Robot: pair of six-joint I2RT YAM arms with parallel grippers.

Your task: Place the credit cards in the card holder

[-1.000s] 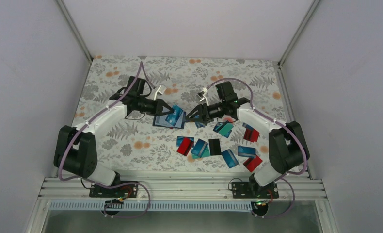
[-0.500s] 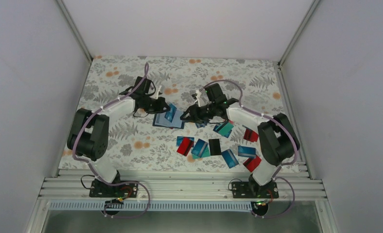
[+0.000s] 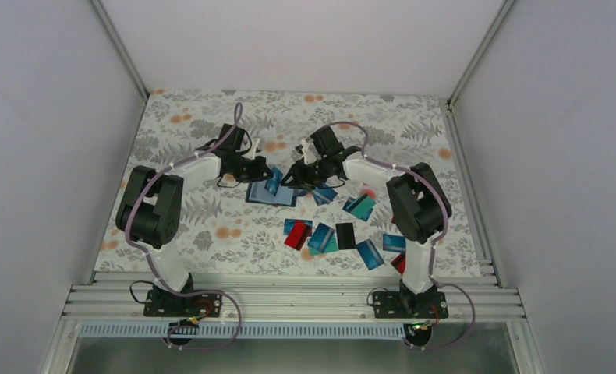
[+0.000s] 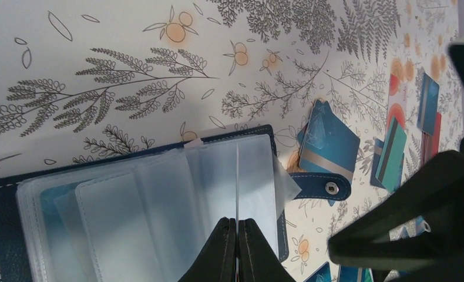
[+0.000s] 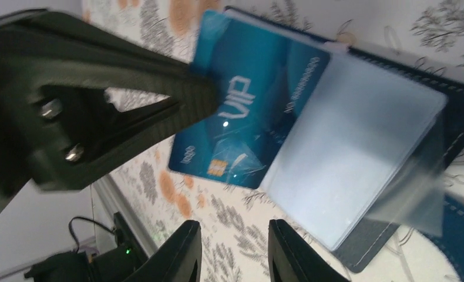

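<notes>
The navy card holder (image 3: 267, 195) lies open on the floral cloth, its clear sleeves (image 4: 159, 205) fanned out. My left gripper (image 3: 267, 173) is shut on a blue "VIP" card (image 5: 247, 117), seen edge-on in the left wrist view (image 4: 237, 188). The card's far edge is at a clear sleeve (image 5: 347, 147) of the holder (image 5: 459, 111). My right gripper (image 3: 293, 175) is open and empty (image 5: 234, 252), close over the holder's right side, facing the left one. Loose cards lie to the right: teal (image 3: 359, 206), red (image 3: 297, 235), black (image 3: 345, 235).
More blue and red cards (image 3: 369, 254) lie near the front right, by the right arm's base. A blue card (image 4: 329, 138) lies beside the holder's snap strap (image 4: 318, 185). White walls enclose the table on three sides.
My right gripper has moved left, up to the holder and the held card. My left arm has folded in, its gripper staying over the holder with the card.
</notes>
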